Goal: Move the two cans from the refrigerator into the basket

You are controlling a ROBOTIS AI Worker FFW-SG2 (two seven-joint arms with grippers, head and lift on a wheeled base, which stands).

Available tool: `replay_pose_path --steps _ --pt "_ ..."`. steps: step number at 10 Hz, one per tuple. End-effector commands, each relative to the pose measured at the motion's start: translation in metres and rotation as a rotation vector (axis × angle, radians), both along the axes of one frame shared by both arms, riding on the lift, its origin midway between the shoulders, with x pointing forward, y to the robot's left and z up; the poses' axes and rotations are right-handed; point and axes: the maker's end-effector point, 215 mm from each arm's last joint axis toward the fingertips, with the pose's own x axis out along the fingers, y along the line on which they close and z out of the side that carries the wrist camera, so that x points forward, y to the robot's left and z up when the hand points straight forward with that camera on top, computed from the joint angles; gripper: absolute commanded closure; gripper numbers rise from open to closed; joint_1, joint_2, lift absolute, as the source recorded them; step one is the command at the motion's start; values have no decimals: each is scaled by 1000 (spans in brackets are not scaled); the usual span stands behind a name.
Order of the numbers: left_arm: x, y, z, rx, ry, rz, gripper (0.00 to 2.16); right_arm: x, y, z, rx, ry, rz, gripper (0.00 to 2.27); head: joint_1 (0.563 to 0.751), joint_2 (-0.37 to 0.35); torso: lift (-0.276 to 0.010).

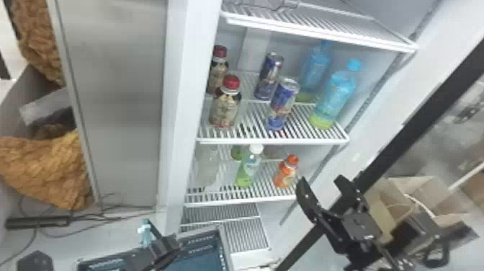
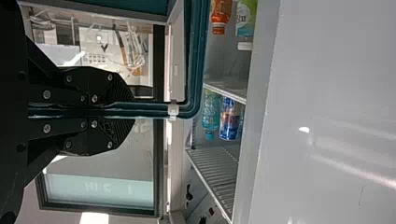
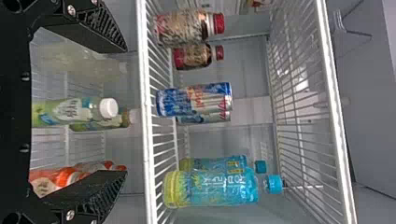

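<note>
Cans [image 1: 282, 104] stand upright on the fridge shelf [image 1: 245, 140], one close behind the other, between red-capped bottles [image 1: 226, 108] and blue bottles [image 1: 335, 95]. Right end effector [image 3: 125, 111] is empty, its fingers spread wide. It looks low: pushed straight in, it would probably catch the shelf's front edge or topple the orange bottle [image 1: 287, 172] or green bottle [image 1: 249, 169] below, so it should rise first.

Left end effector [image 1: 162, 248] is closed on the rim of the basket [image 1: 201, 250]. That pinch at one edge could let the basket swing or tip if a can lands off-centre.

Reaching too deep for the front can [image 3: 194, 99] may shove the rear can [image 3: 204, 118] backwards or knock it over. A high grip could tip a tall, narrow can; too tight a squeeze could dent it; too early a lift could drag its neighbour.
</note>
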Motion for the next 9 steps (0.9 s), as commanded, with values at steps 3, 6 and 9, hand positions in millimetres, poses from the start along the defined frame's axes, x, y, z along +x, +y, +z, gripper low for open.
replay_pose_path --steps 3,6,9 --pt "0 0 0 0 0 -2 1191 39 10 8 24 -37 8 110 695 -350 -31" --pt "0 0 0 0 0 -2 1191 68 3 20 33 -76 -14 110 695 -350 -31" --pt "0 0 0 2 0 0 1191 98 4 26 26 -97 -24 108 695 -350 -31"
